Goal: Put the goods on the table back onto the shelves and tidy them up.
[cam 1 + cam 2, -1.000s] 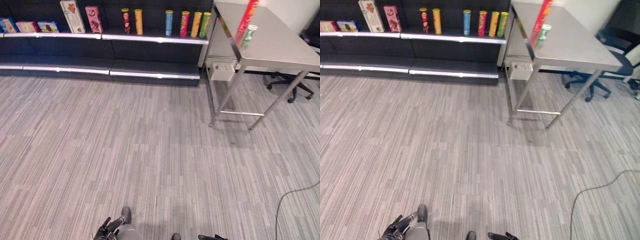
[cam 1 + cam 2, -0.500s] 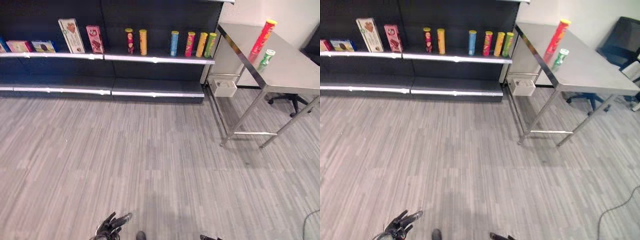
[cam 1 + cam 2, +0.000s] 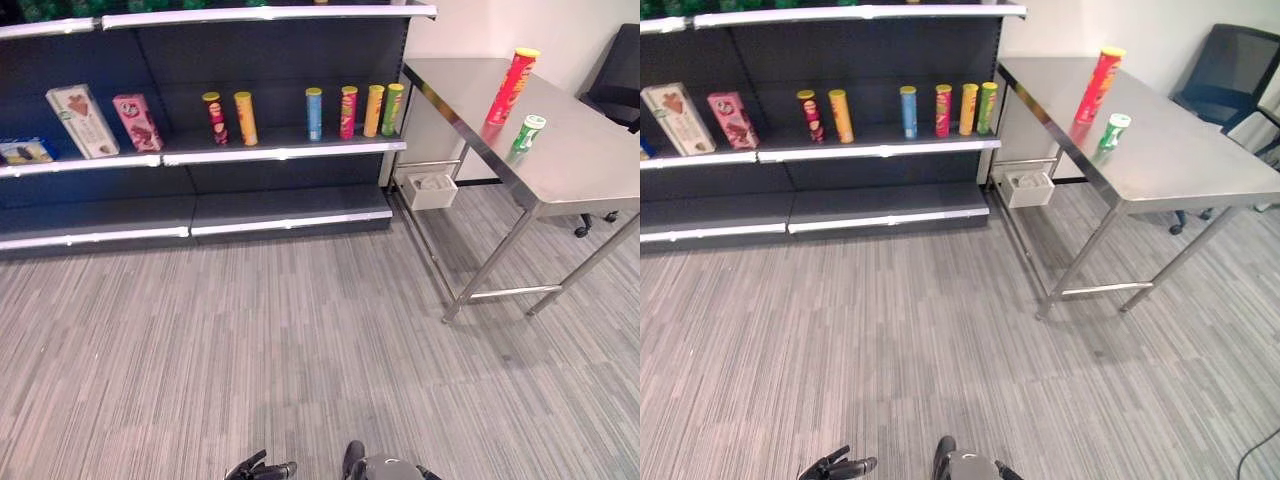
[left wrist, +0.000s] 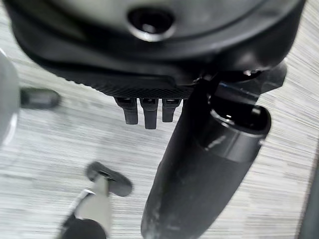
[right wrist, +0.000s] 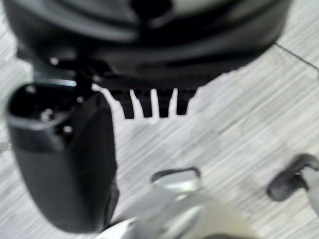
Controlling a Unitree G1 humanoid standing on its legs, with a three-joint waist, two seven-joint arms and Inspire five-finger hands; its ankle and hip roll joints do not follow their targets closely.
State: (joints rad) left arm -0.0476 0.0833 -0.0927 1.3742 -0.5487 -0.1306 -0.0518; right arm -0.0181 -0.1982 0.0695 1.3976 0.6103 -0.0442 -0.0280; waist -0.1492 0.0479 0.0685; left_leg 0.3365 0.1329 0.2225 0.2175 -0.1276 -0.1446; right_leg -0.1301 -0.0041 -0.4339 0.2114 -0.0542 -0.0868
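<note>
You are standing well back from both the table [image 3: 590,170] and the shelves [image 3: 290,152]. The tall red can [image 3: 510,86] and small green can [image 3: 526,132] stand at the upper right on the table — the shelf's can row [image 3: 350,110] suggests where they belong. Your left hand [image 4: 149,107] and right hand [image 5: 149,104] hang relaxed, holding nothing.

Both hands [image 4: 149,107] [image 5: 149,104] low, fingers straight, empty.
</note>
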